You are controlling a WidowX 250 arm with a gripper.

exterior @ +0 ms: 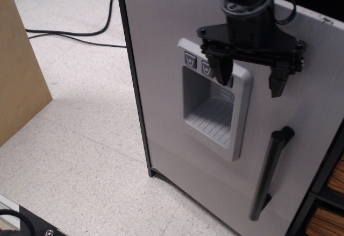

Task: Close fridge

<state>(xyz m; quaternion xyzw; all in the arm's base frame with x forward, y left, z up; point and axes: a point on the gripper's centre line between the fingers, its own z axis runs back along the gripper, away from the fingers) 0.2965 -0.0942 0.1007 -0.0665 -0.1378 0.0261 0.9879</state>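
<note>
The floor (pixel 80 139) was pale and speckled, with a black cable (pixel 64 34) lying across it near the top. A tan wooden panel (pixel 19 69) stood at the left edge.

The fridge (pixel 161 48) filled the middle and right of the view. Its light grey door faced the camera, with the dispenser recess (pixel 212 104) in the middle and the black bar handle (pixel 269 174) low on the right. The door was not fully shut. On the right side there was a dark gap, and some shelves showed there.

The gripper (pixel 248 73) was black and hung in front of the door, up near the dispenser buttons. Its two fingers were spread wide apart and held nothing. One finger sat over the buttons and the other over the plain door. It was hard to tell if they touched the door.

The step in hand looked like pushing the door closed. Next, the arm would likely need to press flat on the door, toward the handle side, until the gap was gone.
</note>
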